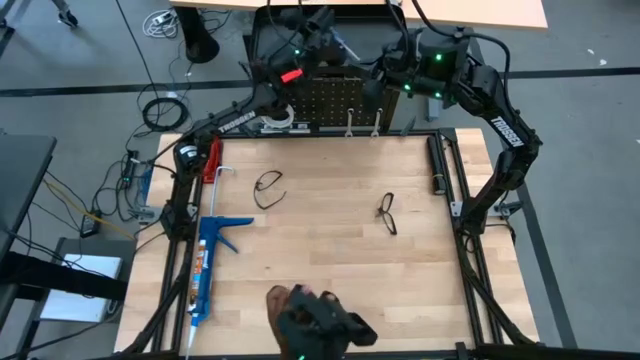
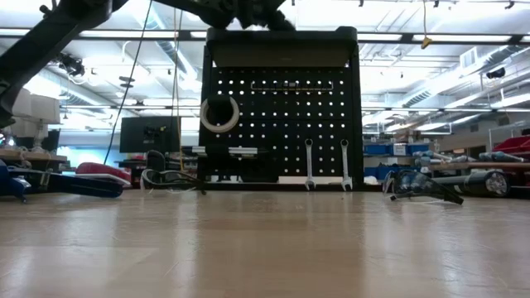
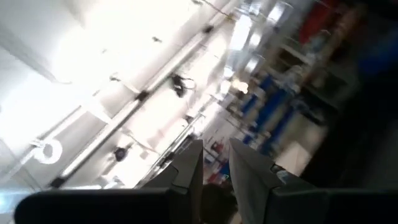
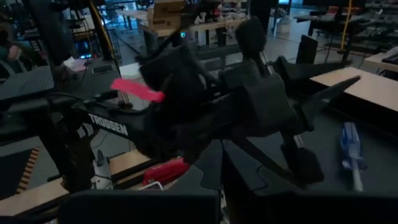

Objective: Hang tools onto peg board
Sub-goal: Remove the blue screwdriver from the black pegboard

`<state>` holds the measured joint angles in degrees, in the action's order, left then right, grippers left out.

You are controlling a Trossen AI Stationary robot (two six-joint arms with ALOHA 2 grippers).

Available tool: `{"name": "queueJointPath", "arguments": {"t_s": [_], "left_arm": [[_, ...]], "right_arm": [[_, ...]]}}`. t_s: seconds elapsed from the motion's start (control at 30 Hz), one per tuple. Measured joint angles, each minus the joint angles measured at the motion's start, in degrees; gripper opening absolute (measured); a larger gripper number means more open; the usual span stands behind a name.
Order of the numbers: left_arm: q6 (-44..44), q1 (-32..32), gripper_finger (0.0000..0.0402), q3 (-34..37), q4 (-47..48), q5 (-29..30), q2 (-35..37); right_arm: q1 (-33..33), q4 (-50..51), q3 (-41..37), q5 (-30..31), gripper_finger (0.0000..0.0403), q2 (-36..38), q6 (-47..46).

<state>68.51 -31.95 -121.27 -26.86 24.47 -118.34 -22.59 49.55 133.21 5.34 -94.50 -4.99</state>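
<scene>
The peg board (image 2: pixel 281 108) stands upright at the table's far edge. On it hang a white tape roll (image 2: pixel 219 114) and two silver wrenches (image 2: pixel 309 164) (image 2: pixel 345 164). Two black-framed safety glasses (image 1: pixel 268 188) (image 1: pixel 388 213) lie on the tabletop. My left gripper (image 3: pixel 214 165) is raised above the board's top, tipped upward toward the ceiling. A narrow gap shows between its fingers, with nothing between the tips. My right gripper (image 4: pixel 221 177) is shut and empty, held high beside the board's right top corner, facing the left arm (image 4: pixel 186 93).
A long blue caulking gun (image 1: pixel 205 265) and a red-handled tool (image 1: pixel 212 160) lie along the table's left side. A person's hand with something dark reaches in at the near edge. Black frame rails (image 1: pixel 440 165) border the table. The middle of the tabletop (image 1: pixel 330 250) is bare wood.
</scene>
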Motion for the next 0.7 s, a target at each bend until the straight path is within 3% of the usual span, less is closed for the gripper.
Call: {"name": "queueJointPath", "arguments": {"t_s": [0.17, 0.37, 0.53, 0.7], "left_arm": [[-0.3, 2.0, 0.0082, -0.2, -11.1, 6.1, 0.4], [1.3, 3.4, 0.0082, -6.6, -11.1, 14.0, 1.0], [-6.7, 7.0, 0.0082, -13.9, -11.9, 23.2, 1.2], [-12.0, 10.8, 0.0082, -11.6, -10.8, 29.1, 6.4]], "right_arm": [[0.0, 1.4, 0.0, 0.1, 0.0011, 0.0, 0.0], [-2.0, 0.1, 0.0, 1.5, 0.0019, 0.9, 3.4], [-6.3, -3.4, 0.0, 1.1, 0.0028, 1.4, 5.2], [-10.8, -8.6, 0.0, -0.6, 0.0027, 0.6, 8.2]]}}
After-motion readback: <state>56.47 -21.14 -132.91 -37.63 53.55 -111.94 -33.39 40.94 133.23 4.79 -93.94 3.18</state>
